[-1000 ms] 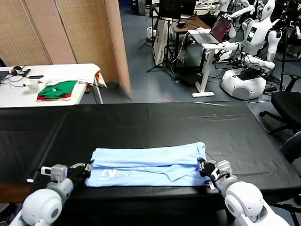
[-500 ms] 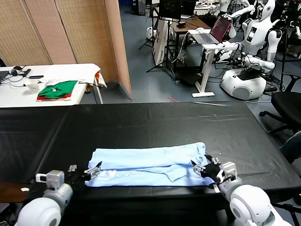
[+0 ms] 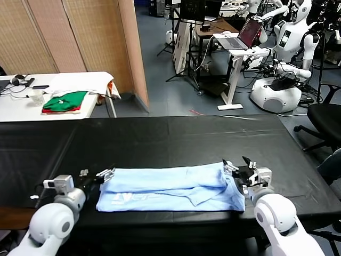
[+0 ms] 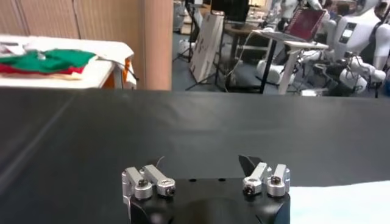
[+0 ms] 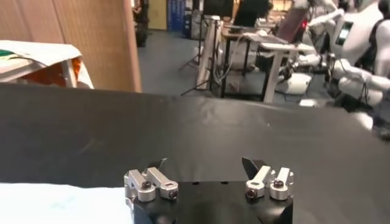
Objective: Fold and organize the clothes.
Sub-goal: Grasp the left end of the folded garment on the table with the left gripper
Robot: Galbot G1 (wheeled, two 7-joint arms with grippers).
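The pale light-blue T-shirt (image 3: 170,186) lies folded into a long band near the front edge of the black table (image 3: 176,138), faint white lettering at its front left. My left gripper (image 3: 97,175) hovers open at the shirt's left end, holding nothing. My right gripper (image 3: 238,166) stands open just above the shirt's right end, empty too. A corner of the shirt (image 4: 341,204) shows in the left wrist view beside the open left gripper (image 4: 201,163); another corner (image 5: 61,204) shows in the right wrist view beside the open right gripper (image 5: 204,163).
A white side table (image 3: 53,96) at the back left carries folded green-and-red garments (image 3: 65,101). A wooden partition (image 3: 80,37) stands behind it. Beyond the black table are a laptop stand (image 3: 240,53), other robots (image 3: 287,58) and an office chair (image 3: 325,120).
Both grippers have let go of the shirt's ends, opened wide and lifted slightly away from the front edge. The shirt lies flat where it was released.
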